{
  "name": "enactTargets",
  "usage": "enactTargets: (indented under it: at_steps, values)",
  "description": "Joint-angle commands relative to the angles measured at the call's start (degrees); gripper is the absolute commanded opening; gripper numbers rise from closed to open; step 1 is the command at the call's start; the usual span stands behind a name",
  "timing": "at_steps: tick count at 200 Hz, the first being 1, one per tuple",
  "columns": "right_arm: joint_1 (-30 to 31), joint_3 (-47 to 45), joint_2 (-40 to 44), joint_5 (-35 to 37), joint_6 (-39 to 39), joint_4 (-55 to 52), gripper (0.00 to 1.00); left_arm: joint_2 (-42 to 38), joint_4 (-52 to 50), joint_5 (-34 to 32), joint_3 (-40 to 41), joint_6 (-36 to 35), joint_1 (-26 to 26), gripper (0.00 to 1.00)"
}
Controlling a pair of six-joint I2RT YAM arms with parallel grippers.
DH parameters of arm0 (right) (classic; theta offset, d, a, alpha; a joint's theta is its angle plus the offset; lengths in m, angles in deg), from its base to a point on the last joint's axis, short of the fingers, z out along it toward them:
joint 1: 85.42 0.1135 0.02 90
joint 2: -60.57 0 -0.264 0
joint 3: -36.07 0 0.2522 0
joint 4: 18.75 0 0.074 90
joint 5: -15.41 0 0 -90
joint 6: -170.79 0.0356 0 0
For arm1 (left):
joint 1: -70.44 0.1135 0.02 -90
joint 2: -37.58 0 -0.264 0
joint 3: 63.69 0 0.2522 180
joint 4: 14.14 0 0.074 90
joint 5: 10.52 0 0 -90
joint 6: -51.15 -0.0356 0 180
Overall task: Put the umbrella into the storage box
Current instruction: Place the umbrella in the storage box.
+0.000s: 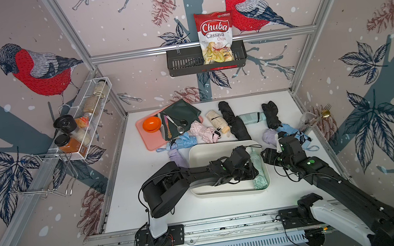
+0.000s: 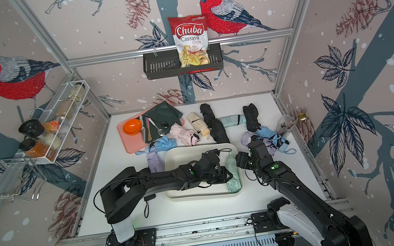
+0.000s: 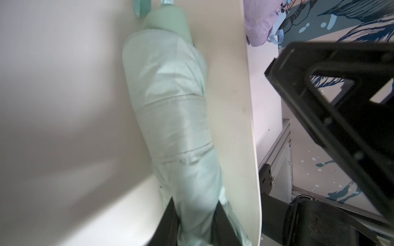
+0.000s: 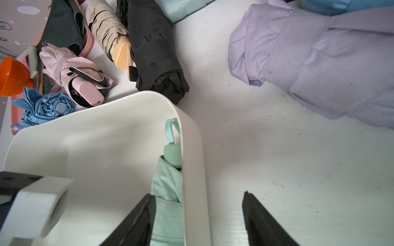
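The mint umbrella [image 1: 260, 180] lay inside the storage box [image 1: 196, 154], along its right wall, handle toward the far end. The left gripper [image 3: 195, 204] was clamped on its nearer part. The right gripper [image 4: 199, 193] hung spread and empty over that wall.

Wallpaper [image 1: 125, 21] printed with red-breasted birds, pine cones and dark leaves is covering all three walls, with aluminium framing [image 1: 130, 53] running along the corners. Soft, even light is falling on the white tabletop [image 1: 227, 206]. A black slotted basket [image 1: 183, 64] is hanging on the back wall, a white wire rack [image 1: 88, 136] on a side wall
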Motion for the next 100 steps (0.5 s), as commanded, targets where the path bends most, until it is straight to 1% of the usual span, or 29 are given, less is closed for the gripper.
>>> enactTargets:
  at_steps: [1,5,18,24,37,59,70,85,100]
  values:
    - [0.03,0.09,0.07,1.59,0.8,0.17,0.69,0.43,-0.22,4.0,0.27,-2.29,0.52,0.25]
    - [-0.01,0.13,-0.01,1.77,0.84,0.17,0.69,0.45,-0.6,4.14,0.09,-2.65,0.61,0.27]
    - [-0.03,0.52,-0.25,2.71,0.82,0.09,0.69,0.21,-0.73,4.24,0.19,-3.42,0.88,0.38]
    - [-0.08,0.99,-0.49,3.24,0.68,-0.05,0.69,-0.05,-0.44,4.24,0.4,-3.6,1.04,0.44]
    - [-0.1,2.33,-1.1,4.72,0.45,-0.61,0.69,-0.75,-0.37,4.19,0.57,-4.59,1.4,0.63]
    - [-0.68,4.7,-2.35,6.62,-0.16,-0.93,0.7,-2.15,-1.61,3.67,0.31,-7.27,2.02,0.82]
    - [-1.29,5.93,-2.88,7.34,-0.51,-1.04,0.71,-2.92,-2.02,3.28,0.42,-8.45,2.24,0.9]
    - [-2.34,7.4,-3.63,7.91,-0.97,-1.15,0.71,-3.97,-2.43,2.47,0.96,-9.45,2.63,0.98]
    - [-3.49,8.75,-4.44,7.92,-1.48,-1.37,0.71,-5.26,-2.89,1.67,1.75,-9.95,3.48,0.98]
